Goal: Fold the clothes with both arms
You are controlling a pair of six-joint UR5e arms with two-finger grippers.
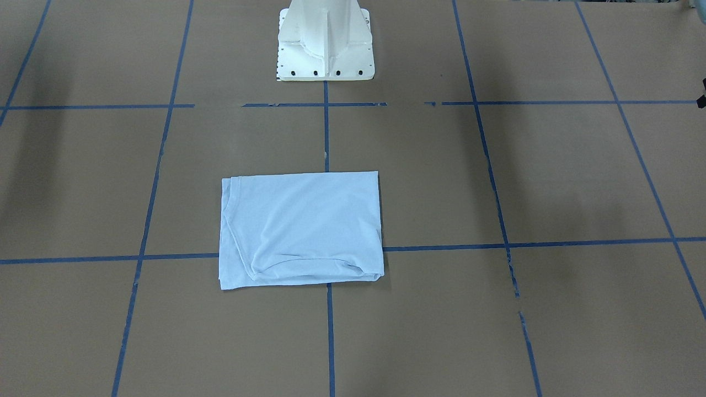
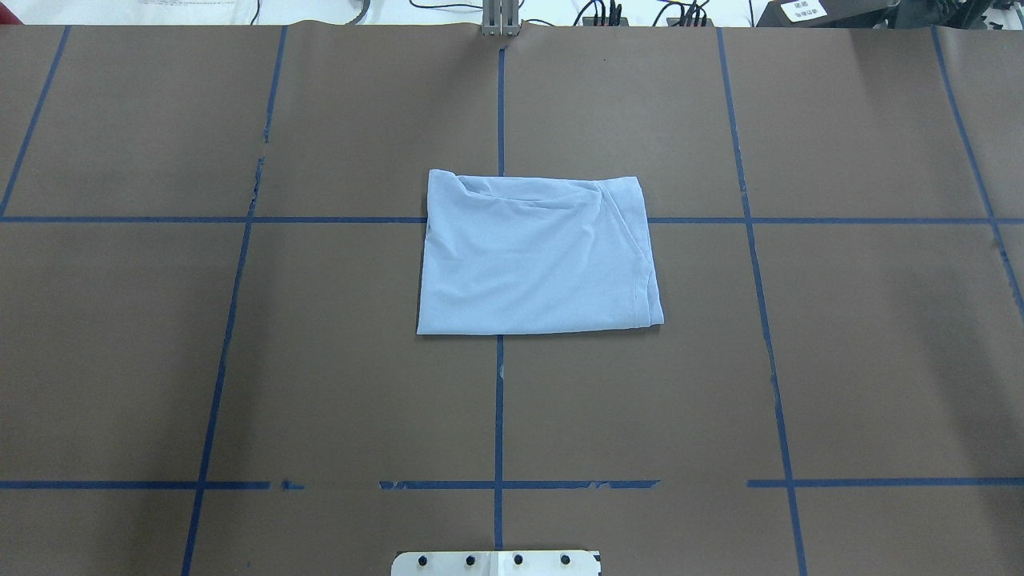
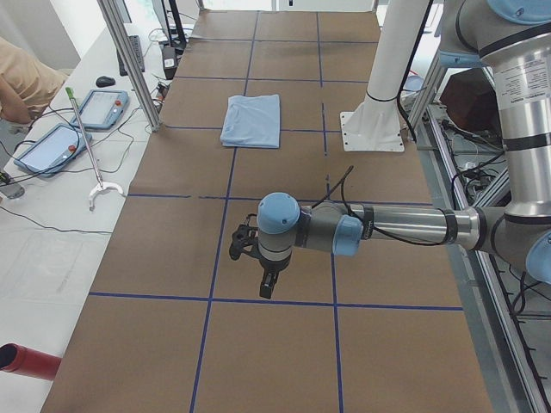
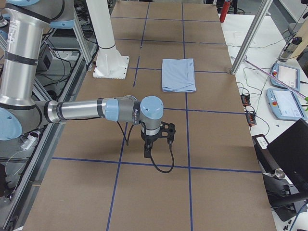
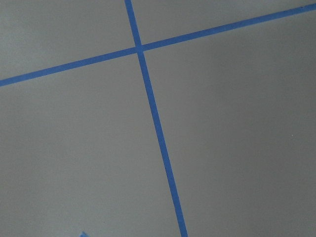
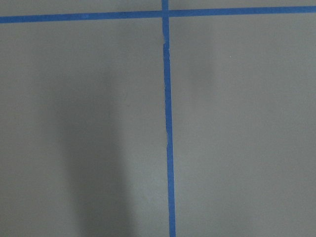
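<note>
T-shirt (image 2: 536, 256) folded at desk (image 2: 240, 360) centre. My left tool (image 3: 266, 290), right tool (image 4: 147, 153) hang near desk ends; width cannot tell. Risk: any grab now drags thin fabric, undoes fold.

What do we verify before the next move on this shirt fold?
1. T-shirt folded to a rectangle at the centre of the table: ok.
2. Layers aligned: not ok, an under-layer peeks out along one side.
3. Left end effector clear of the T-shirt: ok, over bare table.
4. Right end effector clear of the T-shirt: ok, likewise.
5. Each end effector open or shut: cannot tell, side views only.
</note>
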